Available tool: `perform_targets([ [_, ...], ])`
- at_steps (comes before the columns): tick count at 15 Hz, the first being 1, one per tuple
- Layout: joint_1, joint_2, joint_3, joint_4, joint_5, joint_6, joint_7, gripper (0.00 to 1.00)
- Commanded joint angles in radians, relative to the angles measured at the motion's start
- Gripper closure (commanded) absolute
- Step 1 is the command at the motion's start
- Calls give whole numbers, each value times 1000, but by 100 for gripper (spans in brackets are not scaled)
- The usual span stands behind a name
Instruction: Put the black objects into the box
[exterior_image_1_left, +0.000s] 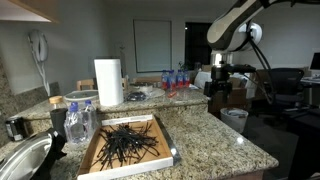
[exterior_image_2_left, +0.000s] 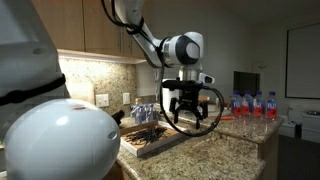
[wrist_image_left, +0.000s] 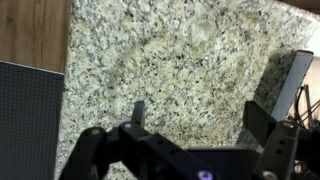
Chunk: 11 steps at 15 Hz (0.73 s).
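Observation:
A flat cardboard box (exterior_image_1_left: 160, 133) lies on the granite counter and holds a pile of thin black objects (exterior_image_1_left: 128, 143). The box also shows in an exterior view (exterior_image_2_left: 158, 143), with the black objects (exterior_image_2_left: 148, 133) in it. My gripper (exterior_image_1_left: 219, 84) hangs above the counter's far end, close to the box, and also shows in an exterior view (exterior_image_2_left: 192, 110). In the wrist view the gripper (wrist_image_left: 200, 118) is open and empty over bare granite. A grey edge of the box (wrist_image_left: 298, 75) shows at the right of the wrist view.
A paper towel roll (exterior_image_1_left: 108, 82) and a clear jar (exterior_image_1_left: 80, 124) stand by the box. Several water bottles (exterior_image_1_left: 176, 79) stand at the back. A metal bowl (exterior_image_1_left: 20, 160) sits at the near corner. A bin (exterior_image_1_left: 235, 118) stands beyond the counter edge.

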<state>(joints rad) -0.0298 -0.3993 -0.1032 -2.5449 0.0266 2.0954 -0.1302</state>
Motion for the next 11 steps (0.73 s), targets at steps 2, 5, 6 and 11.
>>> perform_targets([
  [2, 3, -59, -21, 39, -6, -172, -119, 0],
  [5, 8, -92, -11, 50, 3, -218, -112, 0],
  [6, 3, -64, -10, 50, 2, -188, -85, 0],
  [11, 5, -78, -8, 53, 2, -199, -85, 0],
])
